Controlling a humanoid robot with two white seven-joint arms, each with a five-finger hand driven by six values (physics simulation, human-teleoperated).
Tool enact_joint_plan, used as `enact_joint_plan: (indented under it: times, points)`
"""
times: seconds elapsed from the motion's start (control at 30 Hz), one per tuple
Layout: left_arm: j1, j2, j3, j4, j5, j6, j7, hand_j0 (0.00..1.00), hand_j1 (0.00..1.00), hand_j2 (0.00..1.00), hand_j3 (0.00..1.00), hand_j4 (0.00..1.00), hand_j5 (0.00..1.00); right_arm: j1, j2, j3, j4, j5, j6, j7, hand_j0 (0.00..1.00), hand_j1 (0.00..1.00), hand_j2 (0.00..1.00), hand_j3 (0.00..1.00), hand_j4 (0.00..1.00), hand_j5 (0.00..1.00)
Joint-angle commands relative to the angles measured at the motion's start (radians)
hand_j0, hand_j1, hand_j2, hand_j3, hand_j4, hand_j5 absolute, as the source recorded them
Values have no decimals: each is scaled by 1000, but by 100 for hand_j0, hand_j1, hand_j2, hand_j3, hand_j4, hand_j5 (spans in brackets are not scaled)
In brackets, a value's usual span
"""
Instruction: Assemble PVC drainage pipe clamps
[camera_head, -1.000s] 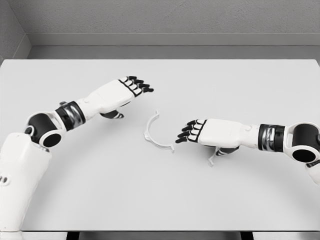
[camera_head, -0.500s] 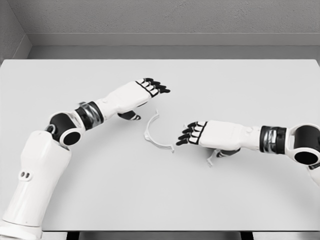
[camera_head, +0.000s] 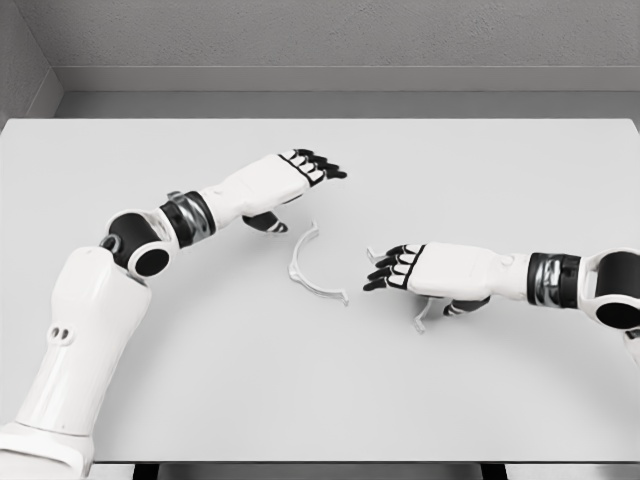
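Observation:
A pale grey half-ring clamp piece (camera_head: 307, 268) lies flat on the white table (camera_head: 320, 380) near its middle, its open side facing right. My left hand (camera_head: 308, 168) hovers just above and behind it, fingers stretched out and holding nothing. My right hand (camera_head: 390, 268) lies to the right of the clamp piece with a small gap, fingers relaxed and empty. A second thin clamp piece (camera_head: 424, 317) pokes out from under the right palm and is mostly hidden.
The table's back edge is separated from a grey wall (camera_head: 320, 40) by a strip of grey floor. Its front edge runs along the bottom of the view.
My left arm reached forward and to the right, bringing the hand nearer the half-ring. My right hand slid a little right and down. The clamp pieces stayed put.

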Motion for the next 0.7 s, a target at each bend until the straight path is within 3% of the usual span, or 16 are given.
enact_joint_plan:
  times: [0.0,0.67]
  points:
    - [0,-3,6,19,9,2,0,100,100,100,100,100,100,0,5,0,16,-5,3,0,100,100,100,100,100,100]
    - [-23,-24,-7,76,6,2,0,100,100,100,100,100,100,-21,46,1,38,-4,3,0,100,100,100,100,100,100]
